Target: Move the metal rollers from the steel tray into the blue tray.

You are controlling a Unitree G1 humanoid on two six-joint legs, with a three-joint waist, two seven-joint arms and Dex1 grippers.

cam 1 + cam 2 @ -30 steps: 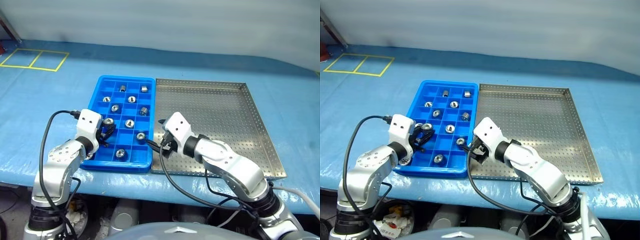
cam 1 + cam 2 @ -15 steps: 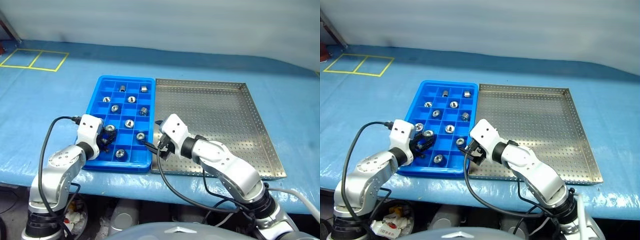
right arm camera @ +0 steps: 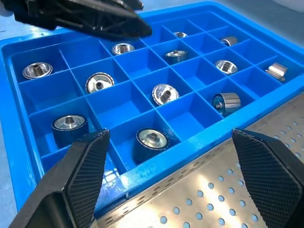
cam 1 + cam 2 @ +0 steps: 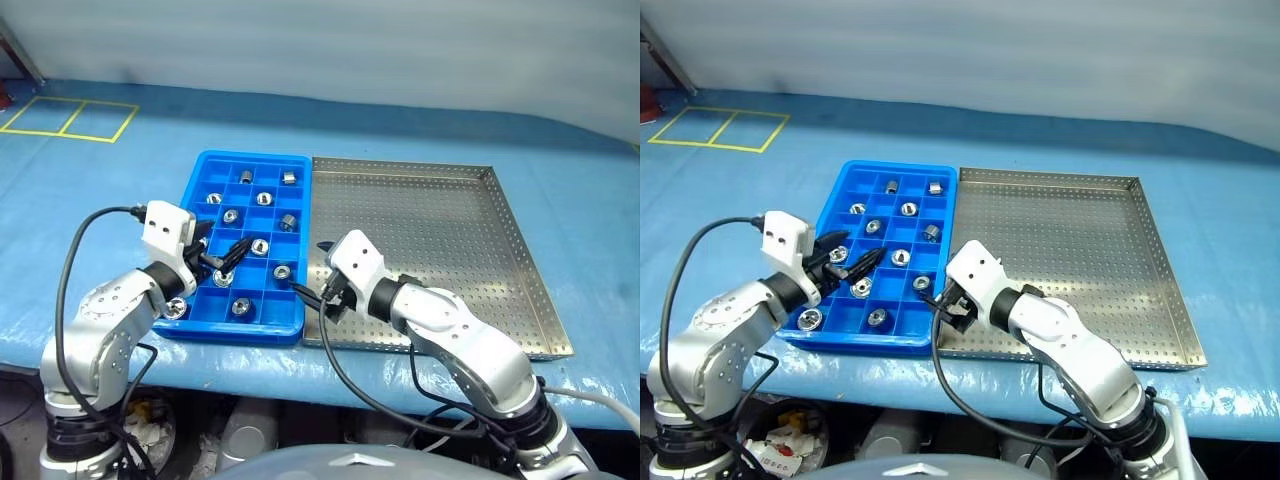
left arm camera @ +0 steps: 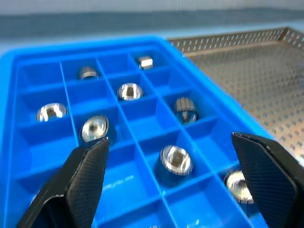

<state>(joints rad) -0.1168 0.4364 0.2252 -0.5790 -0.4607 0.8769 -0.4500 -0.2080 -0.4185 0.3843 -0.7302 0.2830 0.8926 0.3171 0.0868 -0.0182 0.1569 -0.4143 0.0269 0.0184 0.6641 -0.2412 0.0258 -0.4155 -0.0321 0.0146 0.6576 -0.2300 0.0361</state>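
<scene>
The blue tray (image 4: 297, 218) lies left of the steel tray (image 4: 440, 235), their long sides touching. Several metal rollers (image 4: 259, 246) sit in the blue tray's compartments, one to a cell (image 5: 175, 160) (image 3: 152, 138). My left gripper (image 4: 226, 246) hovers open above the tray's near-left cells, nothing between its fingers (image 5: 83, 183); a roller (image 4: 222, 277) lies in the cell just below it. My right gripper (image 4: 327, 291) is open and holds nothing, low over the near-left corner of the steel tray, beside the blue tray's wall. In the right wrist view the left gripper (image 3: 90, 16) shows above the far cells.
Both trays rest on a table covered in blue sheeting (image 4: 560, 180), close to its front edge. Yellow tape squares (image 4: 70, 118) mark the far left. Black cables (image 4: 75, 250) loop from each wrist.
My left gripper opened and rose off the blue tray; the roller it held now lies in a near-left cell. The right arm has stayed where it was.
</scene>
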